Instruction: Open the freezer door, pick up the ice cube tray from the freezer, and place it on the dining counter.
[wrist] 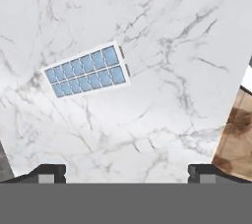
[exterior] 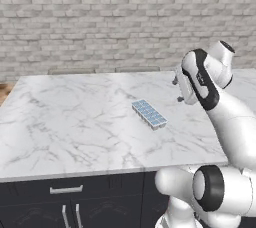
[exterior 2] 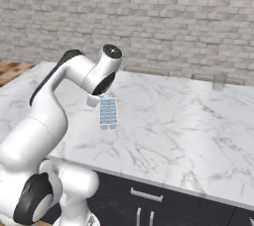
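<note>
The ice cube tray (exterior: 149, 114) (exterior 2: 108, 112) (wrist: 86, 70), pale grey with two rows of light-blue cells, lies flat on the white marble dining counter (exterior: 75, 122) (exterior 2: 173, 131) (wrist: 162, 120), apart from everything else. My gripper (wrist: 127, 173) hangs above the slab and beside the tray, pointing down. Its two dark fingertips (wrist: 51, 171) stand far apart with nothing between them, so it is open. In the base views the hand (exterior: 181, 91) (exterior 2: 93, 101) hovers well clear of the tray, not touching it. The freezer and its door are out of view.
A grey brick wall (exterior: 125, 17) runs behind the counter. A clear glass (exterior 2: 219, 82) stands at the counter's far right. Dark cabinet fronts with silver handles (exterior: 66, 189) (exterior 2: 146, 195) face me below the slab. Wooden floor (wrist: 236, 139) shows past the counter's edge.
</note>
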